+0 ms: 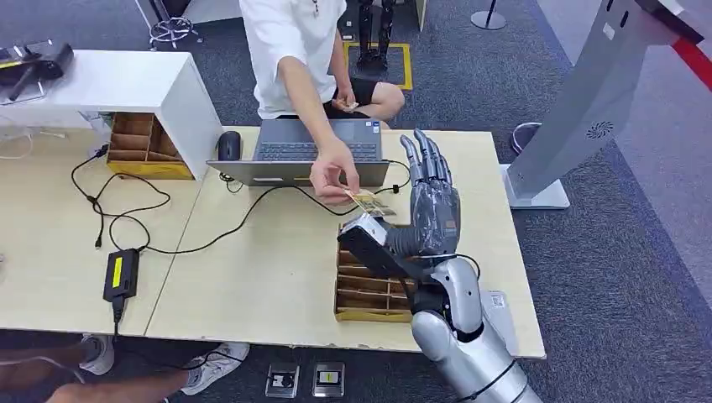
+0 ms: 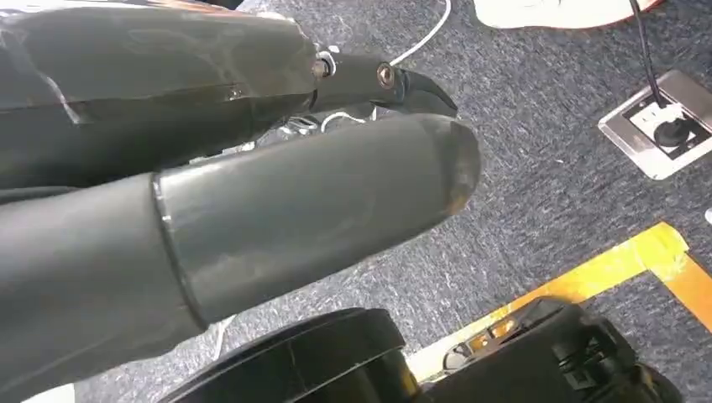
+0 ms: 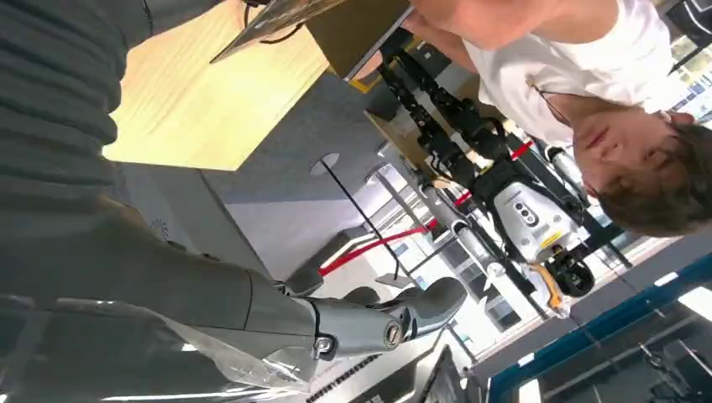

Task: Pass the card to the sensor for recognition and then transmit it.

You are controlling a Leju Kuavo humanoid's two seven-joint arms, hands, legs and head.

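Card [image 1: 366, 200]: pinched in person's hand [image 1: 334, 178], held out over table [image 1: 269, 277] just above black wrist camera and beside R hand [image 1: 434, 201]. Not yet in robot's grasp. Probably offered at that spot so R hand can take it w/o reaching far.

R hand: raised upright over table's right part, fingers [image 1: 426, 156] straight and apart, holding nothing. Palm toward card side; looks like ready-to-receive pose. Wrist view agrees: finger extended, nothing in it.

Wrist camera sits tilted above cardboard divider box [image 1: 369, 290], fixed to R arm.

L hand [image 2: 252, 201]: hanging low over carpet, wrist view shows thumb and a dark finger close up; released or clenched, can't tell. Nothing seen in it.

Beyond: laptop [image 1: 306, 151] w/ mouse [image 1: 228, 145] in front of person; power brick [image 1: 121, 274] and cable on left table.

Step judged: handover pending, scan not begun.
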